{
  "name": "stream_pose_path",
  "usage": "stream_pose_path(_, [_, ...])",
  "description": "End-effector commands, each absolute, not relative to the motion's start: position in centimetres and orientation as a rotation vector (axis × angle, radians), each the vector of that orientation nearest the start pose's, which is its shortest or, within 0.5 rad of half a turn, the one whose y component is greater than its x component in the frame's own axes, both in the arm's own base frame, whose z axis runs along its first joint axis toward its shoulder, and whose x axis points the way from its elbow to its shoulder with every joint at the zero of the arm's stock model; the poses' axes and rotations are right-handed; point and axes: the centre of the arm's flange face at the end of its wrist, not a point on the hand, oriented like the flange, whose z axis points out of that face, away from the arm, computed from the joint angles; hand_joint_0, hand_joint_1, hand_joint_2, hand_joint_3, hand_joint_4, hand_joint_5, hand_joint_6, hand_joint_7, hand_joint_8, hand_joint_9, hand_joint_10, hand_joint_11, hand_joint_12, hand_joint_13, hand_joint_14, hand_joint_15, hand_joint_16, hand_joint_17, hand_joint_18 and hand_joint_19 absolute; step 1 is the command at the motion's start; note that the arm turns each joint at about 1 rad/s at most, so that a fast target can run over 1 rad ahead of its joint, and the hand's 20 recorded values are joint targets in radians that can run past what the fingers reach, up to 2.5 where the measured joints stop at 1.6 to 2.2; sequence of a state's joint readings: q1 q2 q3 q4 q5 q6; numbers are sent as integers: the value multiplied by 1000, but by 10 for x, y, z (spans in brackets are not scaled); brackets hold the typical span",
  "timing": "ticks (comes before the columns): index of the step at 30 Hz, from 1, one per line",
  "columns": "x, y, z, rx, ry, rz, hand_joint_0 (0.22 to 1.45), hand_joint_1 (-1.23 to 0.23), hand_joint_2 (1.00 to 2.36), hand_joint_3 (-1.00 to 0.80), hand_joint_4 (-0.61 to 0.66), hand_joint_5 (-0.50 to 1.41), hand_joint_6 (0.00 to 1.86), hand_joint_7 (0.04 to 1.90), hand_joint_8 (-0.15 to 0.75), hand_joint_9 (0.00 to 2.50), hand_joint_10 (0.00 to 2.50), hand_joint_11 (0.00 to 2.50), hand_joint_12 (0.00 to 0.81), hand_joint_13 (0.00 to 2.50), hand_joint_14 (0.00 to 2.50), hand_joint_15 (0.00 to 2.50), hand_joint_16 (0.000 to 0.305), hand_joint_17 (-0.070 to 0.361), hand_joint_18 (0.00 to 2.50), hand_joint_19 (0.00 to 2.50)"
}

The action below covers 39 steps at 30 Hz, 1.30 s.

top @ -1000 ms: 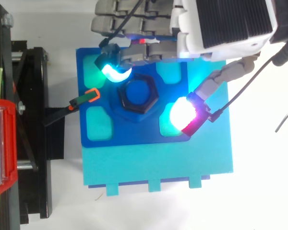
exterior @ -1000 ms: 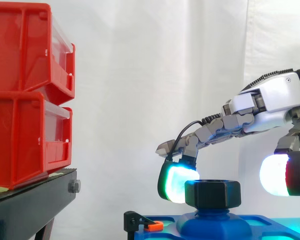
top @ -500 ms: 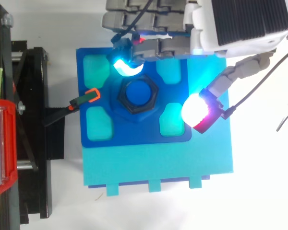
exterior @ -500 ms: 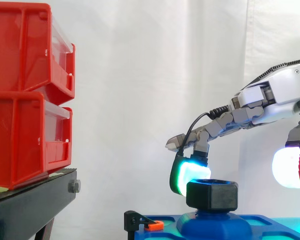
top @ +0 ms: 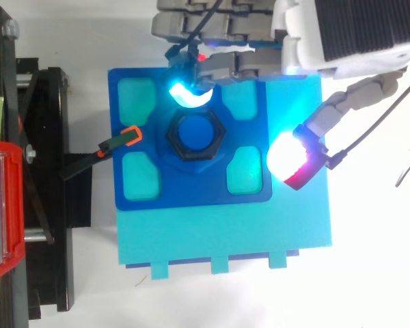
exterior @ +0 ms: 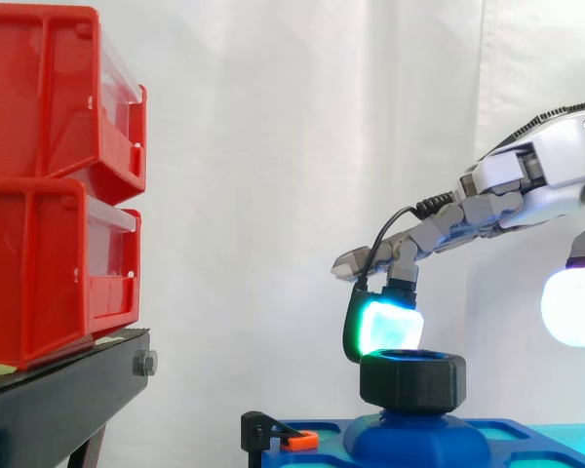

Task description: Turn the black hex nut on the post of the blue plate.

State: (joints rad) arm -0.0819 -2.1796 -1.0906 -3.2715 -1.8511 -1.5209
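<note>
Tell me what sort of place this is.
Probably a robot test bench in a lab: a white curtain backdrop, stacked red bins on a black stand, and a robot hand near a black hex nut on a blue plate.

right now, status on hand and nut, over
Hand open, fingers above the black hex nut, not gripping. Nut sits on post of blue plate. Small clamp at plate edge, apart.

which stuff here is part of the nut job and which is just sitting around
Job: black hex nut, post, blue plate, hand.
Lying about: red bins, black stand, orange-tipped clamp, turquoise board.
</note>
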Motion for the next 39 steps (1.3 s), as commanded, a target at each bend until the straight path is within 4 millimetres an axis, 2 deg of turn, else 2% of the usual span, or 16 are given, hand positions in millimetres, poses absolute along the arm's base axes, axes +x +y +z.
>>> stream_pose_path(1, [683, -163, 345, -85, 1838, 225, 355, -470, 1000, -500, 180, -281, 502, 759, 216, 0, 0, 0, 384, 0, 0, 0, 60, 134, 0, 39])
stream_pose_path(17, [674, -159, 353, -106, 1877, 218, 362, -470, 1000, -500, 175, -281, 502, 758, 212, 0, 0, 0, 382, 0, 0, 0, 59, 133, 0, 39])
stream_pose_path(26, [663, -155, 374, -94, 1890, 173, 365, -474, 1000, -500, 173, -281, 502, 758, 210, 0, 0, 0, 381, 0, 0, 0, 58, 132, 0, 40])
stream_pose_path(35, [662, -148, 376, -97, 1904, 175, 372, -486, 1000, -500, 171, -281, 502, 757, 208, 0, 0, 0, 377, 0, 0, 0, 58, 130, 0, 33])
stream_pose_path(39, [662, -145, 375, -100, 1907, 173, 380, -550, 1000, -500, 166, -281, 502, 753, 201, 0, 0, 0, 371, 0, 0, 0, 57, 128, 0, 37])
